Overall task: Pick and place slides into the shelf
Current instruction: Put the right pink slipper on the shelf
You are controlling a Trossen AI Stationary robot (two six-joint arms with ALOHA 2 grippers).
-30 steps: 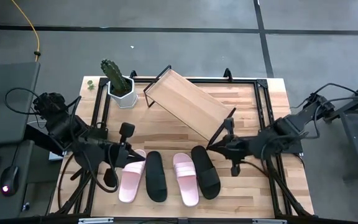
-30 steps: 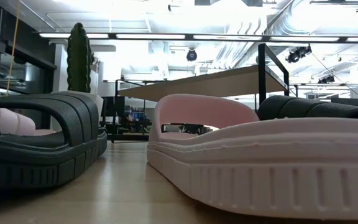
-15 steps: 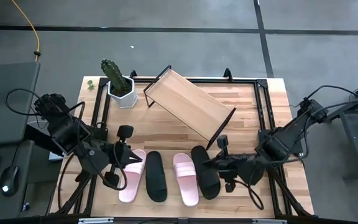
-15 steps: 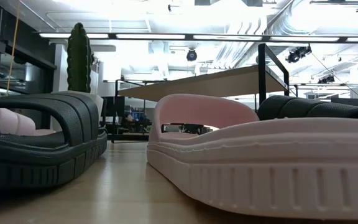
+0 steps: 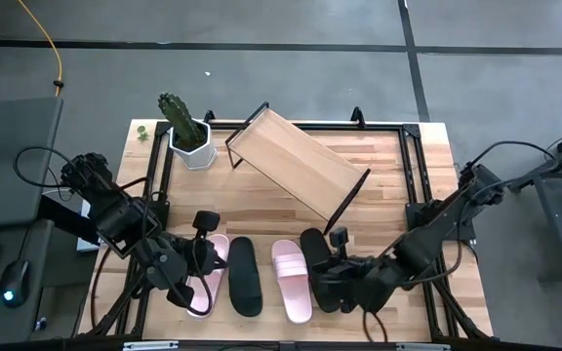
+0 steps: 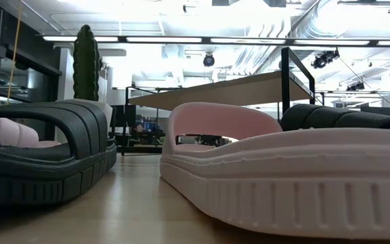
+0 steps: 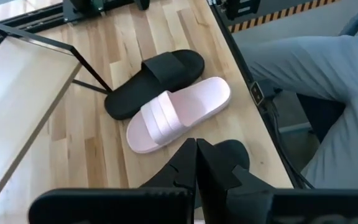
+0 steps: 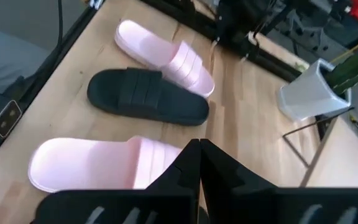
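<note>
Four slides lie in a row along the near edge of the table, the pink ones' toes pointing far and the black ones' near: from left to right a pink slide, a black slide, a second pink slide and a second black slide. None is on the shelf yet, so the task looks to be at its start.

Both arms reach high over the near part of the table. The left end effector hangs over the leftmost pink slide with its fingers pressed together and nothing between them. The right end effector hangs over the rightmost black slide, just beside the second pink one, fingers likewise closed and empty. In the right wrist view the closed fingers point across the row, with the pink slide well below them.

Farther back, the shelf stands slanted and turned at an angle near the table's middle, bare, well apart from both end effectors. A potted cactus sits at the far left corner.

To do the pick well, I judge each end effector must first open, come down astride the strap or one side edge, and close firmly before lifting, keeping clear of the neighbouring slide. Carrying one at a time to the board's high end should leave room for the rest.
</note>
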